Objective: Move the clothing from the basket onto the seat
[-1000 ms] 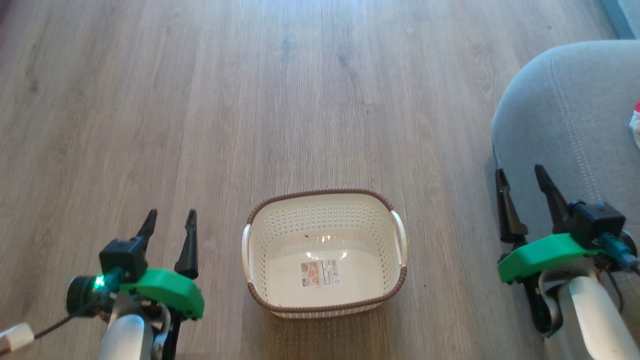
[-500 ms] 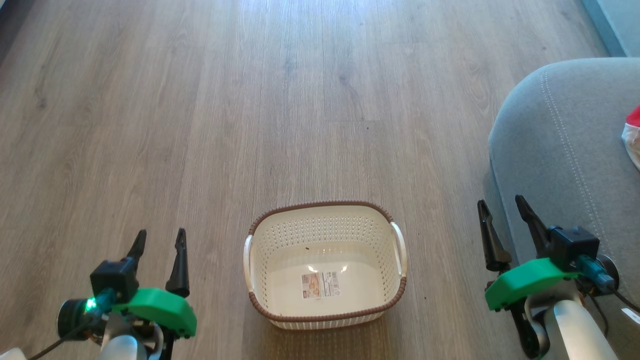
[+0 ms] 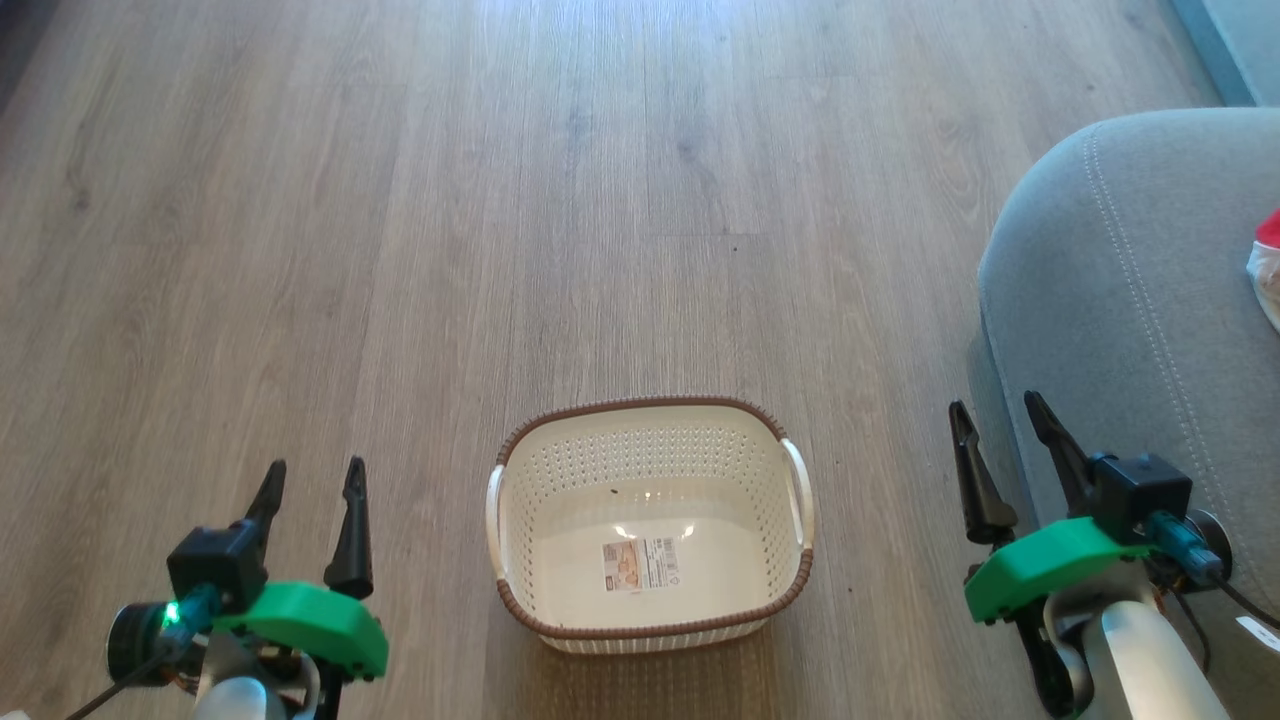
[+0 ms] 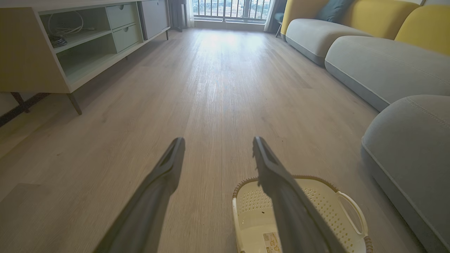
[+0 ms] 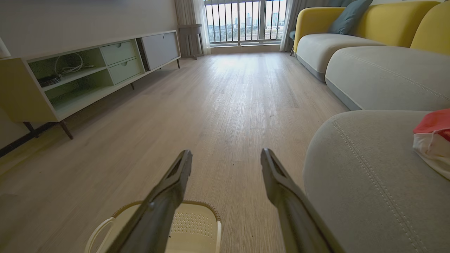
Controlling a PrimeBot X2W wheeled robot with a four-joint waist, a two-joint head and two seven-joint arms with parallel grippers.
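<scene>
the wooden floor (image 3: 400,250) carries the grey seat (image 3: 1130,300) at its right and the cream basket (image 3: 640,403) near the seat's rounded edge, a paper label (image 3: 640,566) inside. the red-and-white clothing (image 3: 1268,262) lies atop the seat. the left end effector (image 3: 315,465) and right end effector (image 3: 995,402) hover, fingers spread, gripping nothing.

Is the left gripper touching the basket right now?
Apart. The head view shows a strip of bare floor between the left gripper and the basket.

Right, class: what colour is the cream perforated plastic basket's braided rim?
Brown braided rim; best in head view.
</scene>
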